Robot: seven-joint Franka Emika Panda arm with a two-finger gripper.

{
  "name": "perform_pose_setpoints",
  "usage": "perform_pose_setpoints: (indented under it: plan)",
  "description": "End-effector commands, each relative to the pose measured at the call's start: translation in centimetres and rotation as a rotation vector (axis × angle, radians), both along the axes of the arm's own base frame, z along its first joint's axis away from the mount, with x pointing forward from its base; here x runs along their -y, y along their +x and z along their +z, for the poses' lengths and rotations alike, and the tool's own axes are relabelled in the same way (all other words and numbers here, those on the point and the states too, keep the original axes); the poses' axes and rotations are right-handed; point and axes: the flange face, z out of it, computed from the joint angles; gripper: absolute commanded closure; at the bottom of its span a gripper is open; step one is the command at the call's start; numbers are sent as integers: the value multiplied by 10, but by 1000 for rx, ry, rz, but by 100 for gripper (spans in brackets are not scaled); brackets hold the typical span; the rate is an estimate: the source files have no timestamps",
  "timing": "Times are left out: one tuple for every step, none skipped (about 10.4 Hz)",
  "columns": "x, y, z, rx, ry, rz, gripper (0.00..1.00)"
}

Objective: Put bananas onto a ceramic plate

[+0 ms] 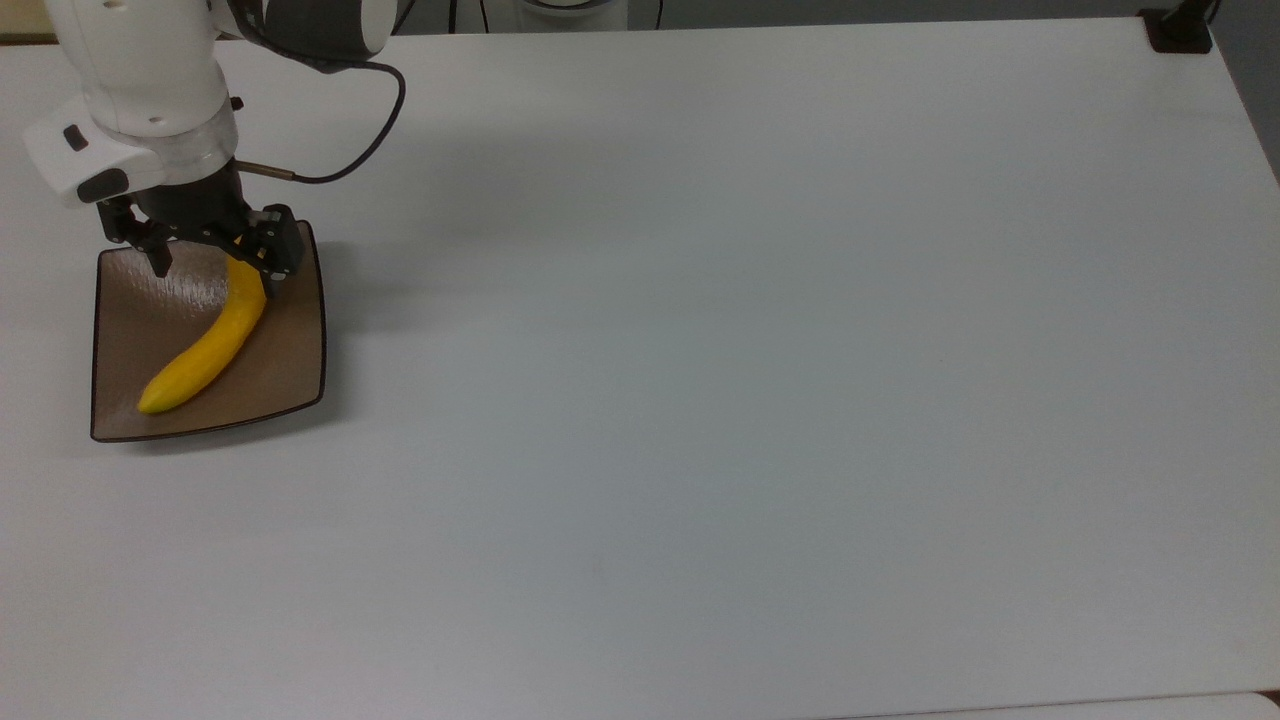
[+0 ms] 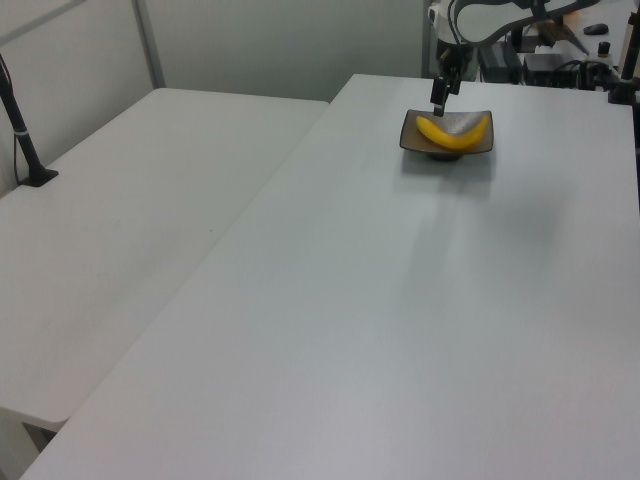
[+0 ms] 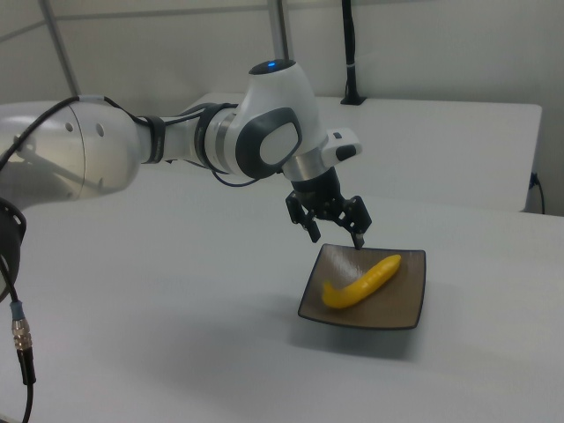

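Observation:
The yellow banana (image 1: 205, 348) lies flat on the square brown ceramic plate (image 1: 290, 375), running diagonally from its far edge to its near left corner in the top view. My gripper (image 1: 216, 264) hangs open just above the plate's far edge, with one finger on each side of the banana's upper end and apart from it. In the right view the gripper (image 3: 337, 233) hovers over the plate's (image 3: 407, 305) back corner, clear of the banana (image 3: 361, 282). From the left view, the banana (image 2: 452, 135) rests in the plate (image 2: 482, 149) under the gripper (image 2: 440, 93).
The plate sits near the top view's left edge of a wide white table (image 1: 750, 350). A black cable (image 1: 375, 125) loops off the wrist. A black clamp (image 1: 1180, 30) sits at the far right corner. A second table (image 2: 130, 200) with a black post (image 2: 25, 140) adjoins on the left view's left.

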Motion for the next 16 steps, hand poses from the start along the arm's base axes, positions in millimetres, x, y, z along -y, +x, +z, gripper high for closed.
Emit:
perform_pose_setpoints:
  plan:
    - [-20, -5, 9, -51, 42, -75, 0]
    - [-35, -9, 18, -76, 57, -70, 0]
    - [-45, -11, 33, -79, 76, -81, 0]
    - [-61, -15, 39, -105, 119, -101, 0]
    - [-81, -19, 56, -99, 136, -106, 0]
    - [-102, -26, 76, -86, 164, -100, 0]
    - [-122, -37, 82, -119, 181, -78, 0]
    - [-140, -52, 87, -133, 178, -54, 0]
    - [-150, -70, 87, -142, 178, -40, 0]
    - [-160, -85, 92, -146, 175, -15, 0]
    - [-172, -92, 96, -142, 174, 6, 0]
    - [-179, -94, 99, -127, 180, 14, 0]
    - [-180, -101, 103, -115, 194, 15, 0]
    - [-181, -109, 104, -113, 203, 20, 0]
    - [-183, -120, 103, -121, 206, 37, 0]
    - [-186, -125, 99, -131, 208, 54, 0]
